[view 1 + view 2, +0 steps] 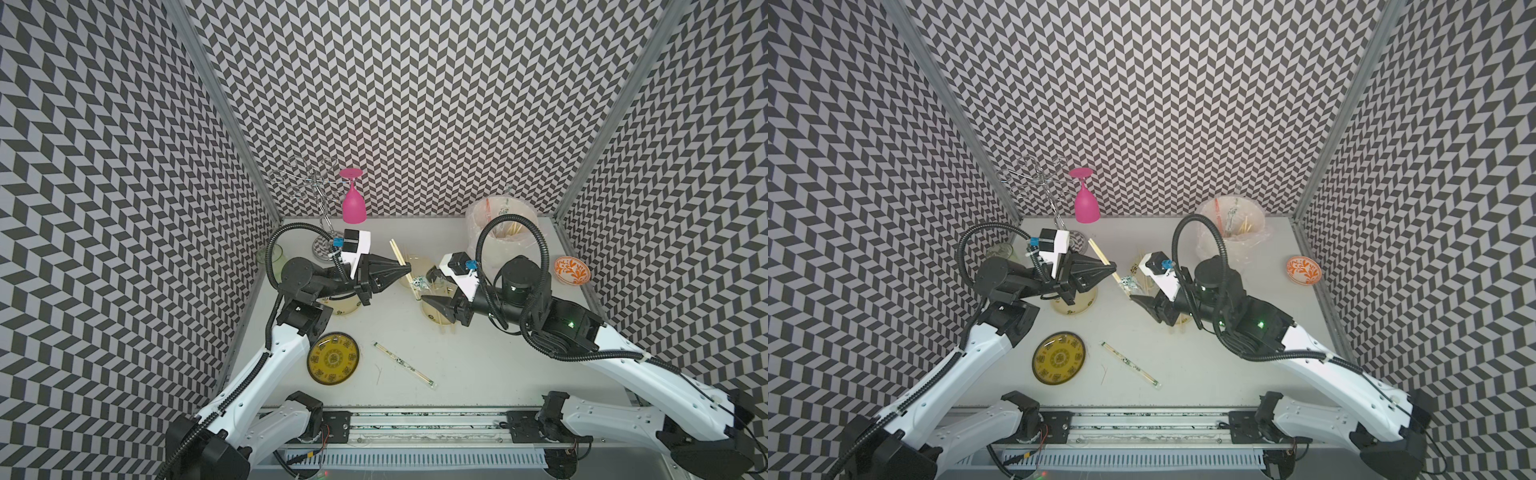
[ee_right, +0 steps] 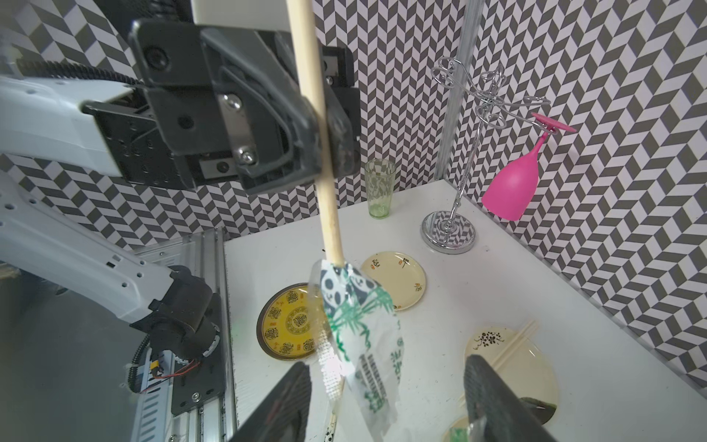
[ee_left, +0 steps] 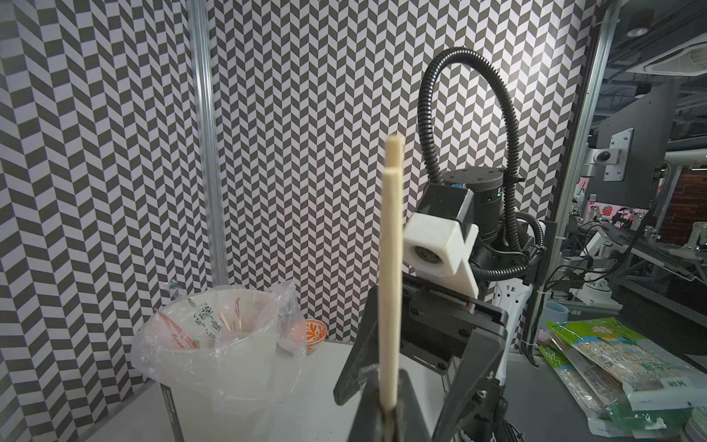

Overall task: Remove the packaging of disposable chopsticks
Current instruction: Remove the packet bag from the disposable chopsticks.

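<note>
Your left gripper (image 2: 325, 126) is clamped tight on the disposable chopsticks (image 2: 329, 214), which run through its jaws, bare wood on both sides. Your right gripper (image 2: 386, 371) has its jaws spread wide and grips nothing. The packaging (image 2: 355, 306) hangs crumpled between them, covering only the sticks' lower tip. The risk is that the unpinched sleeve may cling there, or drop near the pale plate (image 2: 535, 367) beneath the right jaws, well apart from the lined bin (image 3: 214, 344).

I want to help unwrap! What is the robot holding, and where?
The left gripper pinches the chopsticks near their middle; the packaging hangs off their lower end. The right gripper is open, holding nothing.
</note>
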Robot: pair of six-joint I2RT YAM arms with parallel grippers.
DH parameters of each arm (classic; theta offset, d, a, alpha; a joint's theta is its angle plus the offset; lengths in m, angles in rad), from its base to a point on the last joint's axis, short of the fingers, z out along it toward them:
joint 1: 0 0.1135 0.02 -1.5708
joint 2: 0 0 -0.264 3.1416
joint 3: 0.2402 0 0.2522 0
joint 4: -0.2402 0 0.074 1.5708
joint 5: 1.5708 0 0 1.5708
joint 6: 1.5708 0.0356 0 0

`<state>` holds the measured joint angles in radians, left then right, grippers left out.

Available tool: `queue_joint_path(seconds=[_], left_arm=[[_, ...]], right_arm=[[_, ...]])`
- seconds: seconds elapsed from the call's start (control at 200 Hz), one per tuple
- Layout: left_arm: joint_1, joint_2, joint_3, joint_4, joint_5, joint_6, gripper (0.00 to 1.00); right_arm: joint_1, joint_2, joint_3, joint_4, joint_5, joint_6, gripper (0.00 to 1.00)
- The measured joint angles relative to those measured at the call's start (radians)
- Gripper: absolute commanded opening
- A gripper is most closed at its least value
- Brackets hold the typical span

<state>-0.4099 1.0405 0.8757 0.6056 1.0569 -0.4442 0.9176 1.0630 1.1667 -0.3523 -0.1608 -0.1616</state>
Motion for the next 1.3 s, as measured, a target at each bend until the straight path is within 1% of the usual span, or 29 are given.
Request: queue_joint_path(seconds=[0.065, 0.22, 0.335, 0.421, 0.476, 0.521, 0.571, 0.721, 0.751, 0.916, 1.156, 1.302], left_arm=[[0.000, 0.003, 0.000, 0.000, 0.006, -0.001, 0.00], [0.000, 0.003, 0.000, 0.000, 0.012, -0.003, 0.00], [0.000, 0.003, 0.000, 0.000, 0.014, -0.004, 0.00], [0.000, 0.003, 0.000, 0.000, 0.015, -0.006, 0.00], [0.000, 0.003, 0.000, 0.000, 0.015, -0.007, 0.00], [0.000, 0.003, 0.000, 0.000, 0.015, -0.007, 0.00], [0.000, 0.003, 0.000, 0.000, 0.015, -0.007, 0.00], [0.000, 0.000, 0.000, -0.003, 0.014, -0.002, 0.00], [0.000, -0.002, 0.000, -0.006, 0.013, 0.002, 0.00], [0.010, -0.025, -0.002, -0.011, -0.010, 0.008, 0.00], [0.097, -0.073, -0.027, 0.027, -0.058, -0.020, 0.00], [0.147, -0.093, -0.047, 0.066, -0.084, -0.043, 0.00]], right_arm=[[0.000, 0.005, 0.014, 0.000, 0.000, -0.007, 0.50], [0.000, 0.029, 0.045, 0.002, -0.020, -0.013, 0.49], [0.000, 0.040, 0.045, 0.002, -0.048, -0.014, 0.43], [0.000, 0.049, 0.045, 0.000, -0.077, -0.017, 0.32], [0.000, 0.053, 0.045, 0.000, -0.091, -0.015, 0.19], [0.000, 0.055, 0.045, -0.001, -0.100, -0.015, 0.10], [0.000, 0.056, 0.045, -0.001, -0.103, -0.018, 0.05], [0.000, 0.055, 0.045, -0.004, -0.094, -0.014, 0.03], [0.000, 0.055, 0.045, -0.006, -0.087, -0.014, 0.00], [0.000, 0.032, 0.033, -0.022, -0.042, -0.004, 0.00], [0.000, 0.016, -0.066, -0.037, 0.040, 0.048, 0.00], [-0.026, 0.020, -0.102, -0.079, 0.108, 0.084, 0.00]])
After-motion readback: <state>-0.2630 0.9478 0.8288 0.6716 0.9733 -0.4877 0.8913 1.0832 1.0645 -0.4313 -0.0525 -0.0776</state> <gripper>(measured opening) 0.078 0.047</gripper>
